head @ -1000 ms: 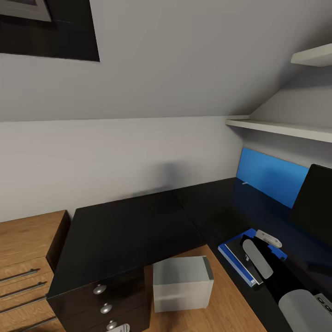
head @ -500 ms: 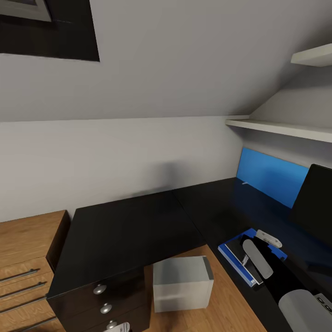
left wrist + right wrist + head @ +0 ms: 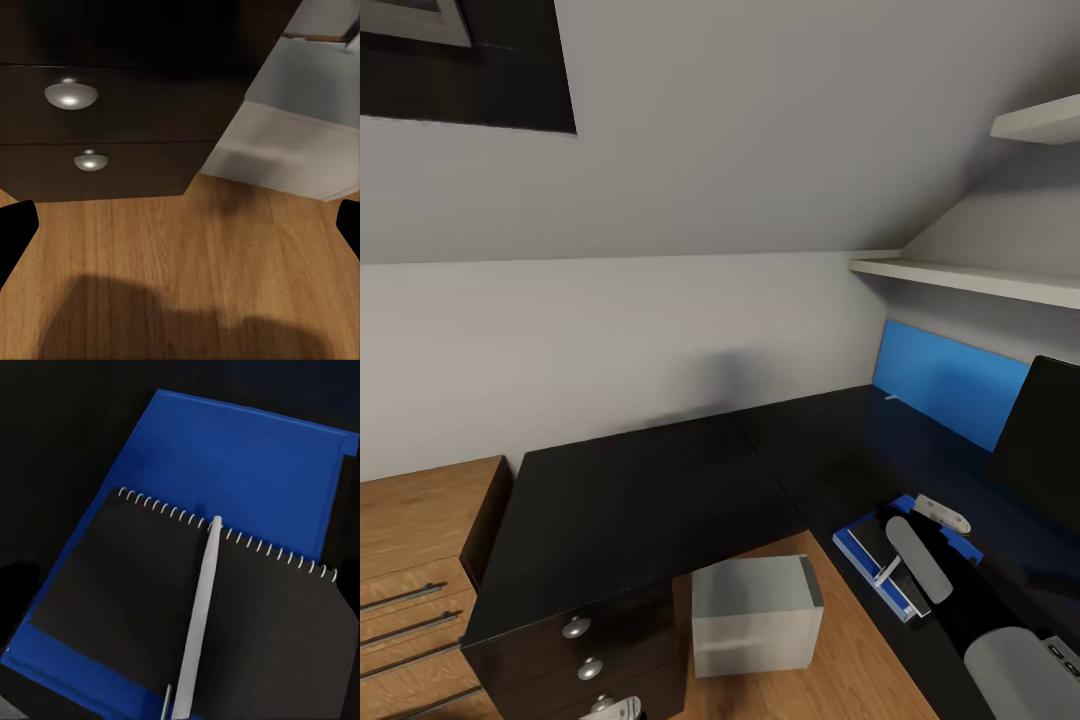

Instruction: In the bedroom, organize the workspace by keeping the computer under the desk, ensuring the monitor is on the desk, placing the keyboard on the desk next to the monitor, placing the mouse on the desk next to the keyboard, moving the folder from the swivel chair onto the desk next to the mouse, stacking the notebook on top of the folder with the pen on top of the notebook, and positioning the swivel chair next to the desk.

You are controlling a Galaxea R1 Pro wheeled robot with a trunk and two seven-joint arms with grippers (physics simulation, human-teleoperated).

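Although the right gripper [image 3: 903,570] hangs low over the stack at the lower right of the head view, its jaws cannot be made out, so I cannot tell whether they are wide, narrow or closed.

- **Pen:** The slim pale grey plastic pen [image 3: 201,615] lies flat directly below the right gripper. In the right wrist view its long axis runs from the bottom centre of the frame up to the wire binding. It has a small clip at the lower end.
- **Notebook:** Under the pen lies the matte black spiral-bound notebook [image 3: 112,585], with its white wire coils along the upper edge.
- **Folder:** The notebook rests on the smooth, flat blue rectangular folder [image 3: 240,457], whose margin shows on three sides.
- **Desk:** The folder lies on the glossy black L-shaped desk [image 3: 660,480], near the dark flat monitor [image 3: 1050,450] at the right edge.
- **Nearer arm:** The right arm is plainly the nearer one. Any withdrawal should go straight up, to leave the pen undisturbed.

The left gripper [image 3: 180,232] is spread wide and holds nothing. Its dark fingertips [image 3: 15,236] stand at opposite frame edges above the wood-grain floor [image 3: 180,300]. It faces the dark drawer fronts with round silver knobs [image 3: 71,94].

The plain grey box-shaped computer [image 3: 755,612] stands beneath the desk, at lower centre in the head view.
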